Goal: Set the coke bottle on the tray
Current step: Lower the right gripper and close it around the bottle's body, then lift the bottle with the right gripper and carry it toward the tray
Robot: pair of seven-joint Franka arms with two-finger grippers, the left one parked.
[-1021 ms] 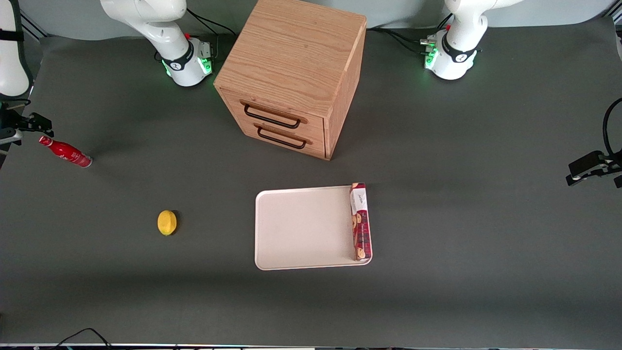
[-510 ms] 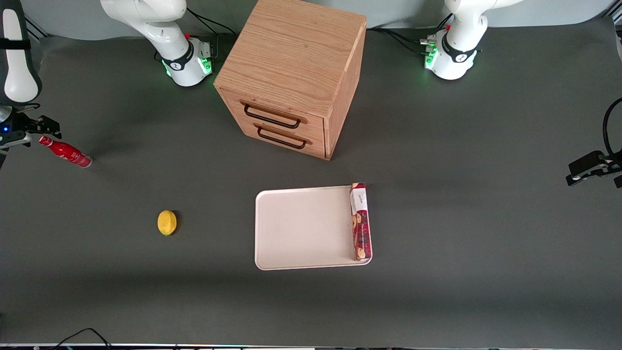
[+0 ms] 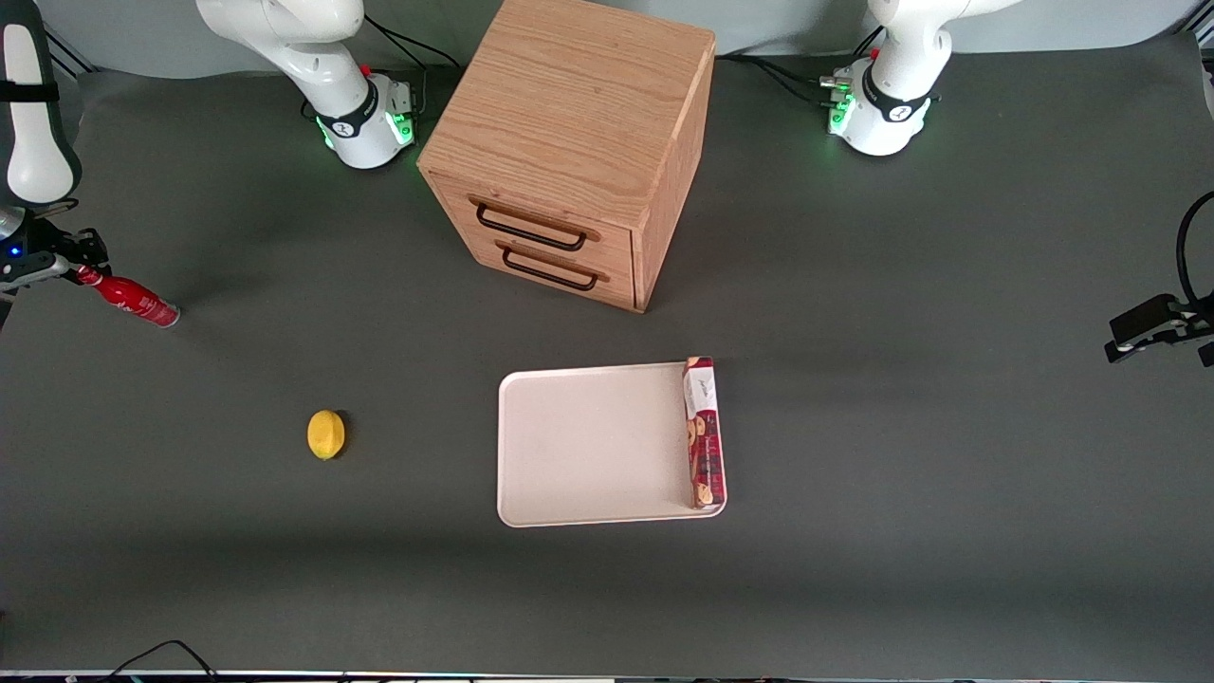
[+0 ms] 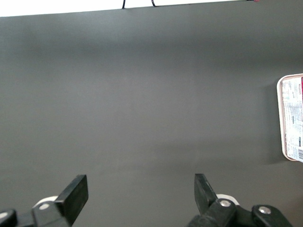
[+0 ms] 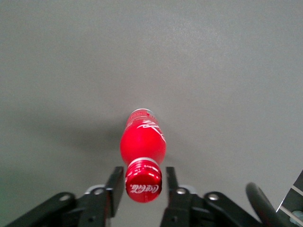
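1. My gripper [image 5: 143, 190] sits at the working arm's end of the table, fingers narrowly parted around the cap of the coke bottle [image 5: 142, 144]; actual contact I cannot tell.
2. The front view shows the coke bottle [image 3: 133, 299] leaning on the table, well apart from the tray [image 3: 588, 446].
3. A cookie box [image 3: 703, 433] lies on the tray.

You can read white Coca-Cola script twice on the coke bottle [image 5: 142, 142]: on its red cap and along its body. The gripper [image 5: 142, 188] sits at that cap. The cookie box's [image 3: 703, 432] print is illegible.
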